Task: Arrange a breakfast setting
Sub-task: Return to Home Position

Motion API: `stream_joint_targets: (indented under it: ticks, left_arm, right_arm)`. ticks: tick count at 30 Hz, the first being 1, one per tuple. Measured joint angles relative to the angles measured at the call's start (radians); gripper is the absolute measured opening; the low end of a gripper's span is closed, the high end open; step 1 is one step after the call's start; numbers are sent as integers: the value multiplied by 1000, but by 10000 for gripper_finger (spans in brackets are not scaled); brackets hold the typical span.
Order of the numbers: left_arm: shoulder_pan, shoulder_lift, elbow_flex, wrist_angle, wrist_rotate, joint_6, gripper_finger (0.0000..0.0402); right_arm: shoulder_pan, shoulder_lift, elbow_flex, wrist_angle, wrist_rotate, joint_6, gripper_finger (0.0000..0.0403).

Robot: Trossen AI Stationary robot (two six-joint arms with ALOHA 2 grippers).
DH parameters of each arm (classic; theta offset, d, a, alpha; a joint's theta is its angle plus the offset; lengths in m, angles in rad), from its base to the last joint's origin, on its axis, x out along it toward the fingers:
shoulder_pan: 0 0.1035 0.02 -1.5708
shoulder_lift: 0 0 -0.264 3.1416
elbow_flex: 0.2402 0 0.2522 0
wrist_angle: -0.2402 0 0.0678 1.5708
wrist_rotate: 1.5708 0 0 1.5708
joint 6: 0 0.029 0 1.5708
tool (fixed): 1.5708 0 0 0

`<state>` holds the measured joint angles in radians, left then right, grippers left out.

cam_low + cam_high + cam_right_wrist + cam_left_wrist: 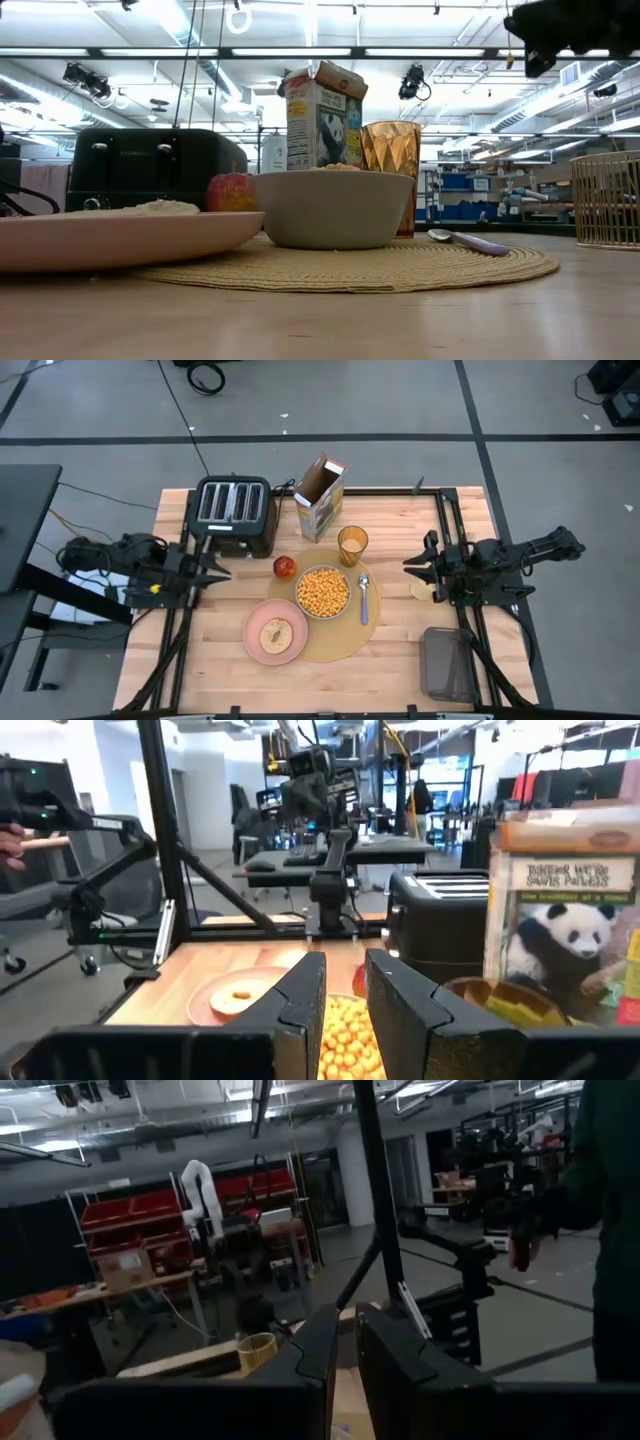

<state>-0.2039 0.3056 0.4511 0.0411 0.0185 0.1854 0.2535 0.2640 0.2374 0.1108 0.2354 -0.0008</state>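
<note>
The round tan placemat (340,640) lies at the table's middle. On it stands the pale grey bowl (322,592), full of orange cereal balls, with the metal spoon (364,596) to its right. The pink plate (275,631) carries the round bread piece (276,632) and overlaps the mat's left edge. The red apple (285,567) rests on the table at the bowl's far left. The amber cup (352,545) stands upright at the mat's far edge. My left gripper (220,568) hovers left of the apple, and my right gripper (408,567) hovers right of the spoon. Both are empty, with a narrow gap between the fingers.
A black toaster (234,512) and an open cereal box (321,497) stand at the far side. A small wire basket (421,591) sits under my right gripper. A grey lidded container (447,662) lies at the near right. A person's hand (10,838) shows beyond the table.
</note>
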Motion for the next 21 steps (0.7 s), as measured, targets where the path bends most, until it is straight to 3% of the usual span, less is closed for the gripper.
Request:
stream_joint_targets:
  ticks: [13,21]
  left_arm:
    - [0,-259,-3,-216,5,-36,48]
    - [0,-305,-223,5,14,-87,48]
  right_arm:
    - [0,-162,-217,109,61,1,83]
    - [-1,-167,-232,95,115,-42,83]
